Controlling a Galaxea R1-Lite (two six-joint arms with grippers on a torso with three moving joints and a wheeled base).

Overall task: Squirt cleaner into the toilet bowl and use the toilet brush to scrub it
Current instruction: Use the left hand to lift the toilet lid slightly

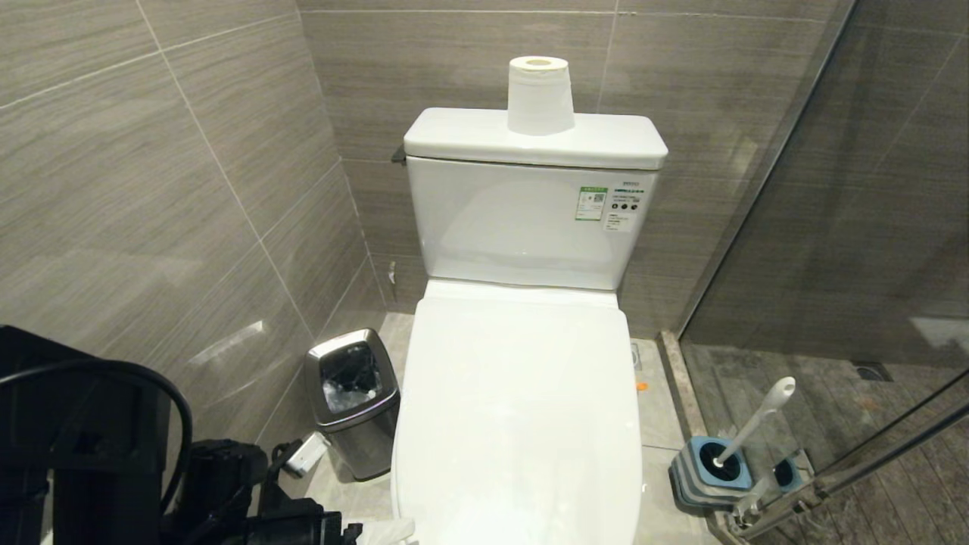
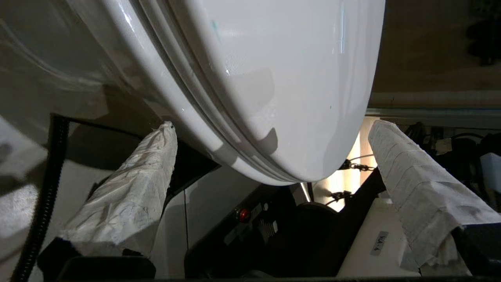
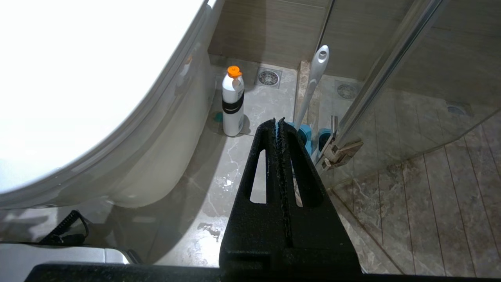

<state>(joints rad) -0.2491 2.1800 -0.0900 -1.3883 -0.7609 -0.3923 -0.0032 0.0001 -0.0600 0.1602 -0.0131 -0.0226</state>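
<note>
The white toilet's lid point(image 1: 522, 409) is down, so the toilet bowl is hidden beneath it. My left gripper point(image 2: 273, 124) is open, its white-wrapped fingers point(image 2: 148, 176) spread either side of the lid's front edge without touching it; one fingertip point(image 1: 394, 530) shows in the head view. The toilet brush point(image 1: 757, 424) leans in its blue-grey holder point(image 1: 711, 469) on the floor right of the toilet, its handle point(image 3: 313, 84) also in the right wrist view. My right gripper point(image 3: 278, 121) is shut and empty, low on that side. A white bottle with an orange cap point(image 3: 233, 103) stands by the toilet's base; whether it holds the cleaner I cannot tell.
A steel bin point(image 1: 353, 401) stands left of the toilet by the tiled wall. A paper roll point(image 1: 539, 94) sits on the tank point(image 1: 530, 219). The glass shower door point(image 1: 833, 227) and its hinge point(image 3: 340, 150) close off the right. A floor drain point(image 3: 268, 77) lies behind the bottle.
</note>
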